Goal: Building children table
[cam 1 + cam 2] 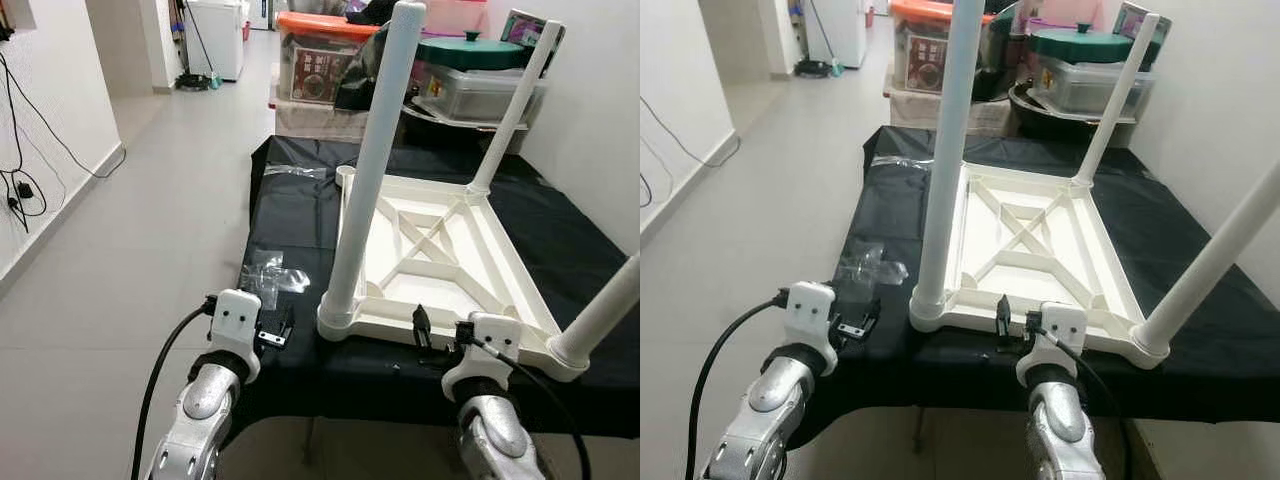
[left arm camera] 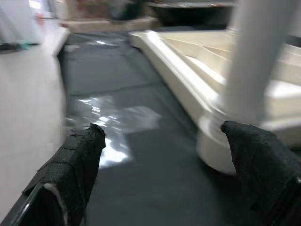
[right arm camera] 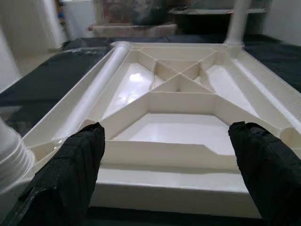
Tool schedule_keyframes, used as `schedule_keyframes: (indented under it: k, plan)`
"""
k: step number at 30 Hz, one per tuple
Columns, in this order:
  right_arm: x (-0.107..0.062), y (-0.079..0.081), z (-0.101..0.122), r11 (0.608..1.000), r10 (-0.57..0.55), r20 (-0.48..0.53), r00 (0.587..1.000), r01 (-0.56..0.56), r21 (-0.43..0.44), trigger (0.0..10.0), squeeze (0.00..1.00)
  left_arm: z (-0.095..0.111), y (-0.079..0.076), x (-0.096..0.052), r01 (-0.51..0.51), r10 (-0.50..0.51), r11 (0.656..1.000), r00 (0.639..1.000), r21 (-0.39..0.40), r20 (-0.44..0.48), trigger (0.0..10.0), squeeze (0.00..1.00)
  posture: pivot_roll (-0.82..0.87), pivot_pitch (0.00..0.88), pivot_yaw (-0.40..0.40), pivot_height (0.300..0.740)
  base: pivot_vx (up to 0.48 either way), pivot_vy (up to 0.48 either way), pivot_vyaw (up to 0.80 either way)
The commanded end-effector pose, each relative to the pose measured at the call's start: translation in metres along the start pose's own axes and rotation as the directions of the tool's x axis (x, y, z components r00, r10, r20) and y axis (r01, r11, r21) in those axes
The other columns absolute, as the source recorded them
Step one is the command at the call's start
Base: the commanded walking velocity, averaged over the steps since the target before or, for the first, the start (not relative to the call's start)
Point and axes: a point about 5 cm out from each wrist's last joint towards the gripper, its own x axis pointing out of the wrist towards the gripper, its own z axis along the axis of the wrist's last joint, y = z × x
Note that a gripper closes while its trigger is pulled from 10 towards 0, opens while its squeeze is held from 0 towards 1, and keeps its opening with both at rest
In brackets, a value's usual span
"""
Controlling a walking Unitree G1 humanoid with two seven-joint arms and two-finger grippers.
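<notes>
The white plastic table top (image 1: pixel 440 262) lies upside down on the black cloth (image 1: pixel 290 215) that covers the work surface, its ribbed underside facing up. Three legs stand in its corner sockets: the near-left leg (image 1: pixel 368 170), the far-right leg (image 1: pixel 513 108) and the near-right leg (image 1: pixel 605 310). The far-left socket (image 1: pixel 346 175) looks open, so your remaining step is probably the fourth leg; I cannot make out a loose leg anywhere.

Your right gripper (image 3: pixel 169 179) sits just before the near edge of the table top with its fingers spread wide and nothing between them. Your left gripper (image 2: pixel 164 174) hovers over the cloth beside the near-left leg's base, also wide open and empty, with the clear plastic wrap (image 1: pixel 268 270) lying on the cloth just ahead of it.

To do this well, steady the frame before you push anything into that far socket: the top is light and would likely slide on the cloth. Brace the near rim with the right gripper, keep the left clear of the standing leg so you do not knock it crooked, and bring the new leg in upright, in line with the socket.

Beyond the table, storage boxes are stacked: one with an orange lid (image 1: pixel 325 45) and one with a green lid (image 1: pixel 470 70). The orange-lidded box holds printed packaging, but the writing is too small to read. No brand shows on the table parts.
</notes>
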Motion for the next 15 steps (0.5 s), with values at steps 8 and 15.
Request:
schedule_keyframes:
  k: [8, 15]
  plan:
    - [0.017, -0.004, 0.009, 0.910, 0.413, -0.085, 0.907, -0.415, 0.000, 10.0, 1.00, -0.015, -0.022, -0.018, 0.211, -0.212, 0.977, 0.975, -0.030, -0.067, 10.0, 0.00, 0.11, 0.000, -0.100, 0.740, 0.000, 0.000, 0.00]
    - [0.023, -0.003, 0.017, 0.822, 0.560, -0.123, 0.819, -0.568, -0.045, 10.0, 0.91, -0.015, -0.029, -0.022, 0.274, -0.280, 0.959, 0.958, -0.076, -0.070, 10.0, 0.00, 0.11, 0.000, -0.108, 0.740, 0.000, 0.000, 0.00]
